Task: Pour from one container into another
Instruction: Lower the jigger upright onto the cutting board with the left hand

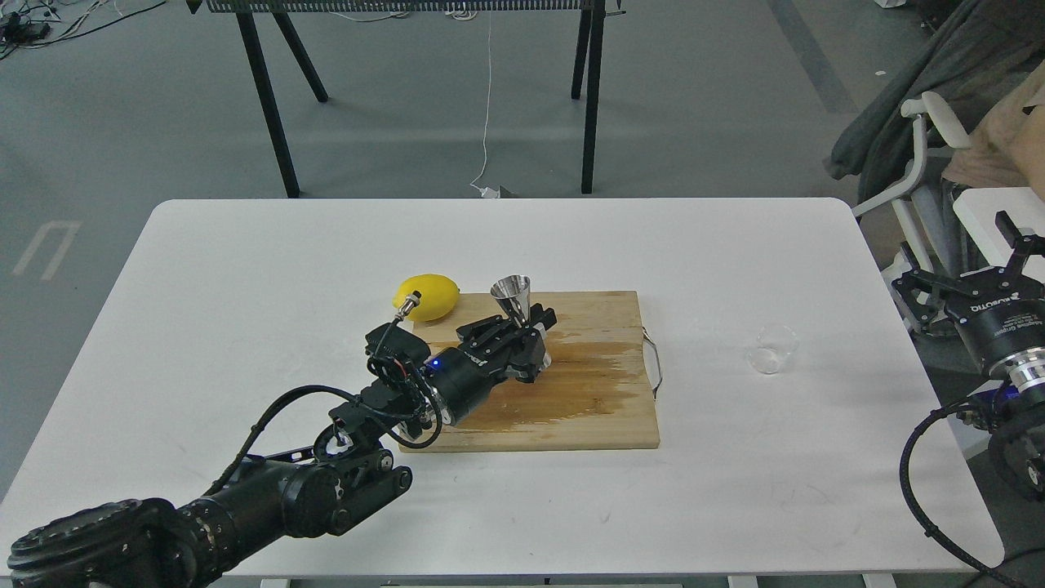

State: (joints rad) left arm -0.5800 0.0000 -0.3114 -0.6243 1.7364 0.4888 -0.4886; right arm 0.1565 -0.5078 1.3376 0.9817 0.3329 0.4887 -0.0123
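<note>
The shiny steel jigger [513, 299] is held upright above the wooden cutting board [571, 408], and my left gripper [529, 329] is shut on its narrow waist. Its lower cone is mostly hidden behind the fingers. The small clear cup [773, 349] sits on the white table to the right of the board, apart from both grippers. My right gripper [963, 269] hovers at the table's right edge, open with nothing between its fingers, to the right of the cup.
A yellow lemon [428, 296] lies at the board's far left corner, just behind my left wrist. A dark wet stain spreads across the board's middle. A metal handle [655, 367] sticks out of the board's right side. A chair [922, 163] stands off the table's right.
</note>
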